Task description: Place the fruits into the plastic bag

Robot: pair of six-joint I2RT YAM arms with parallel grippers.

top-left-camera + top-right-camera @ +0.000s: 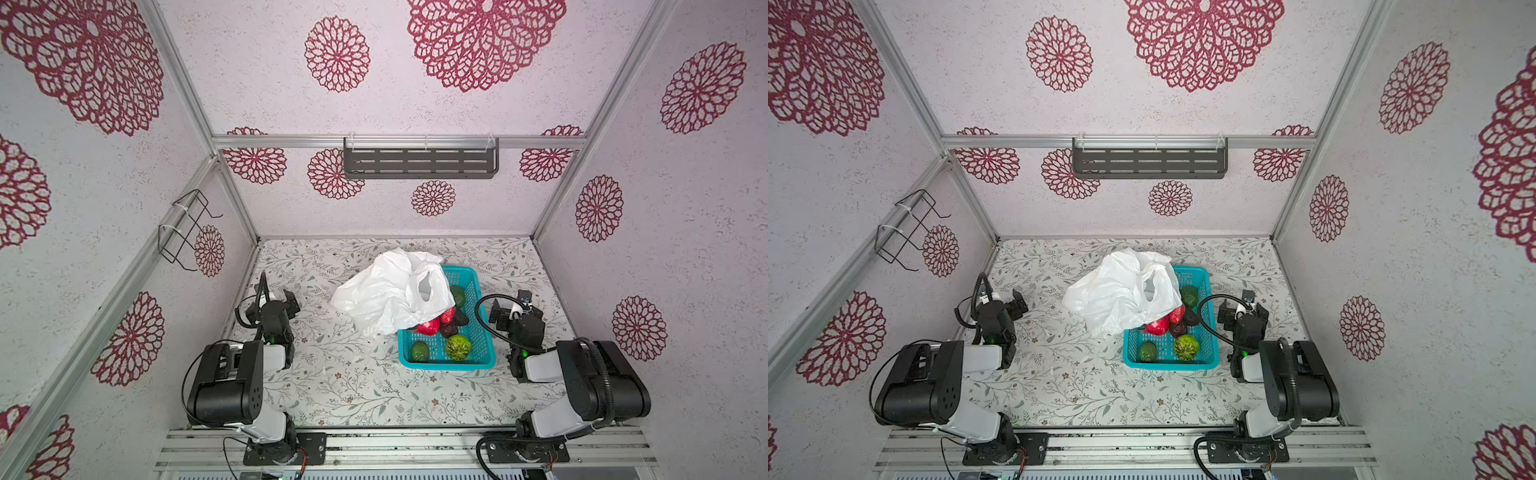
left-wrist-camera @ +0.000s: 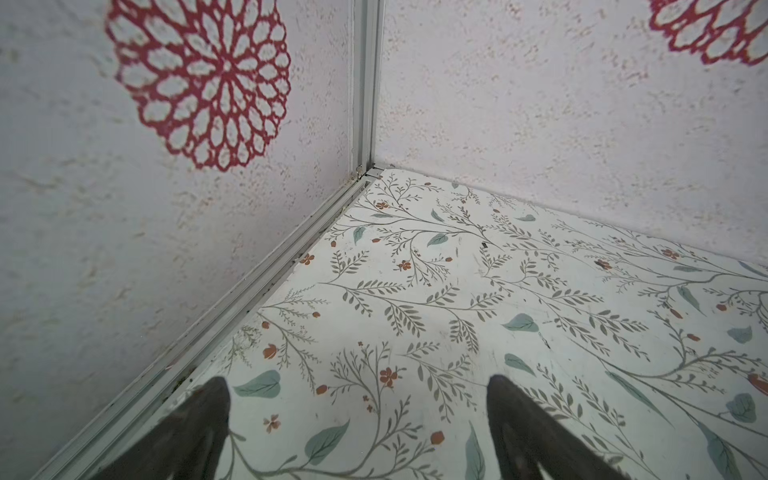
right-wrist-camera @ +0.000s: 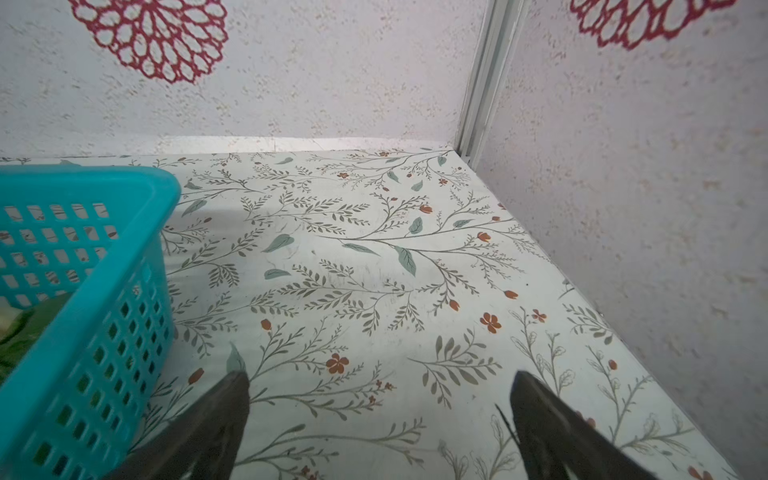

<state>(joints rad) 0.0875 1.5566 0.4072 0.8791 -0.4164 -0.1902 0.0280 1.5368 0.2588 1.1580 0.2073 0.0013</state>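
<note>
The white plastic bag (image 1: 386, 291) (image 1: 1117, 295) lies crumpled at mid-table, draped over the left back part of a teal basket (image 1: 449, 365) (image 1: 1171, 365). The fruits lie in the basket: a bumpy light-green ball (image 1: 458, 347) (image 1: 1186, 347), a dark green one (image 1: 419, 351) at the front, another dark green one (image 1: 458, 295) at the back, red ones (image 1: 430, 326) and dark brown ones (image 1: 449, 329) partly under the bag. My left gripper (image 1: 272, 301) (image 2: 359, 380) is open and empty near the left wall. My right gripper (image 1: 514, 309) (image 3: 380, 374) is open and empty just right of the basket.
The teal basket's corner (image 3: 104, 249) is close beside my right gripper, with a bit of green fruit (image 3: 25, 332) showing inside. Walls enclose the table on three sides. A wire rack (image 1: 187, 228) hangs on the left wall and a dark shelf (image 1: 419, 160) on the back wall.
</note>
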